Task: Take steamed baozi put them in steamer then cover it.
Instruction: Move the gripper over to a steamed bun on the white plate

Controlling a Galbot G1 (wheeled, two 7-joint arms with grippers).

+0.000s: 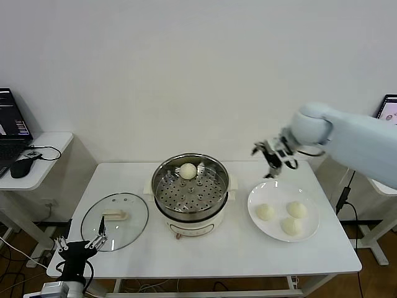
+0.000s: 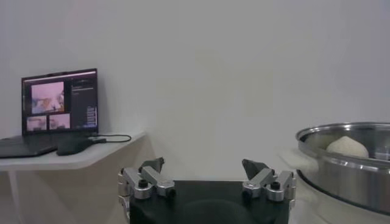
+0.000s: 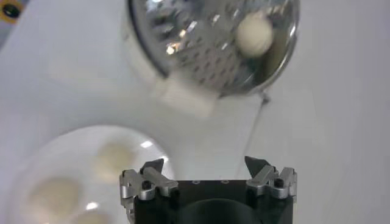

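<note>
1. Right gripper (image 1: 271, 162) hangs empty at centre right of the frame, jaws spread wide, above the plate's (image 1: 313, 228) far edge.
2. Three baozi (image 1: 265, 212) lie on that plate.
3. One bun (image 1: 188, 171) sits in the steamer (image 1: 191, 186) at centre.
4. Cover (image 1: 115, 221) rests lower left, beside the open, empty left gripper (image 1: 79, 243).

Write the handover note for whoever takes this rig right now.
Right gripper: open, empty, in the air between the steamer and the plate.
Left gripper: open, parked in the air at the table's front left corner, by the lid.
Done: one bun lies in the steamer, at its back.
Left: three buns on the plate go into the steamer. Then set the lid, now flat on the table left of the steamer, on top.
</note>
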